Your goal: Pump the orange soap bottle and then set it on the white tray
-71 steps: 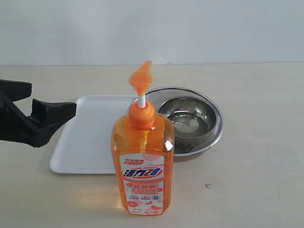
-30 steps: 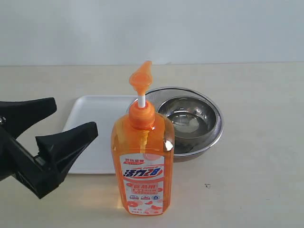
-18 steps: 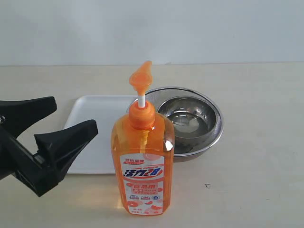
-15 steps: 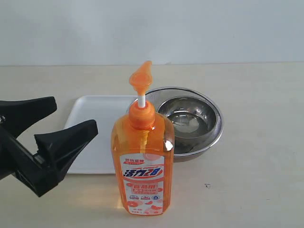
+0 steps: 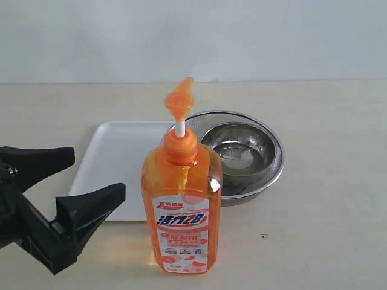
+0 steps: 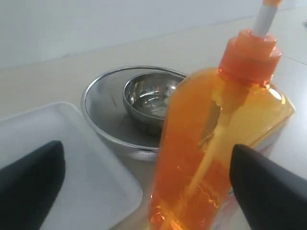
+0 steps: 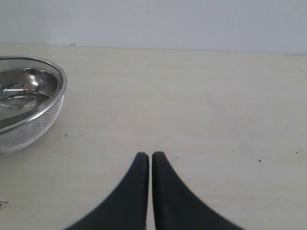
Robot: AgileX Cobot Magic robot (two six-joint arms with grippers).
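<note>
The orange soap bottle (image 5: 181, 208) stands upright at the table's front, its pump head (image 5: 179, 99) raised on a white stem. Behind it to the left lies the white tray (image 5: 115, 160), with nothing on it. My left gripper (image 5: 98, 173) is open, just left of the bottle and apart from it, with its fingertips pointing at the bottle's side. In the left wrist view the bottle (image 6: 211, 143) fills the space ahead of the open left gripper (image 6: 147, 146), nearer one finger (image 6: 268, 187). My right gripper (image 7: 149, 154) is shut over bare table and holds nothing.
A round metal mesh bowl (image 5: 275, 163) with a smaller steel bowl (image 5: 239, 151) inside it sits right behind the bottle, beside the tray. It also shows as the mesh bowl (image 6: 103, 112) in the left wrist view and the mesh bowl (image 7: 33, 120) in the right wrist view.
My left gripper, still open, has dropped lower and a little nearer the table's front, beside the bottle's lower body. The bottle, tray and bowl have not moved.
</note>
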